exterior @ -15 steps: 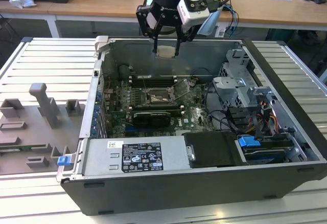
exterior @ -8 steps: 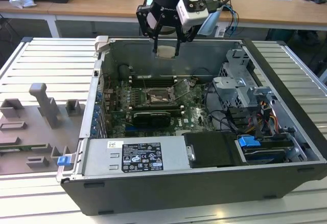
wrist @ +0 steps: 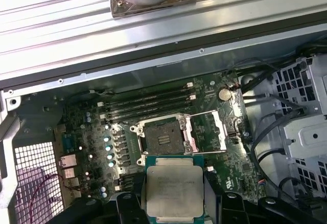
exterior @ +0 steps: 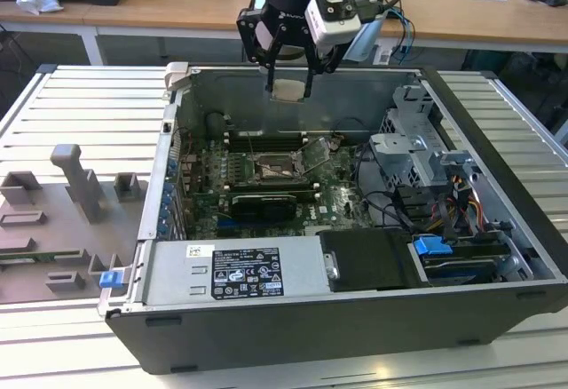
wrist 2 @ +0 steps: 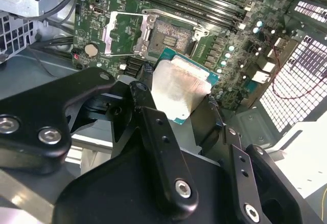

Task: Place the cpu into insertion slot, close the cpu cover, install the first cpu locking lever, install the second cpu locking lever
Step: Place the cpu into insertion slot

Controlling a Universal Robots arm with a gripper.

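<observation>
Jaws are clamped on the cpu by two opposite edges, its pale metal top facing the wrist cameras. In the exterior view you can see it hanging high over the open computer case, well clear of the board.

The insertion slot lies bare below, with the cpu cover swung out beside it and standing tilted on the exterior view's right.

Your main risk is the landing. If the cpu comes down off-centre, turned the wrong way or corner-first, it will likely ride on the slot's metal rim and could crush the fine contacts in the dark centre. I cannot tell from these views whether it sits level in the grip, so watch for that.

An edge grip on a thin plate is also shaky, and a knock against the case wall or the memory slots could shift it.

A cover dropping shut early would block the slot.
</observation>
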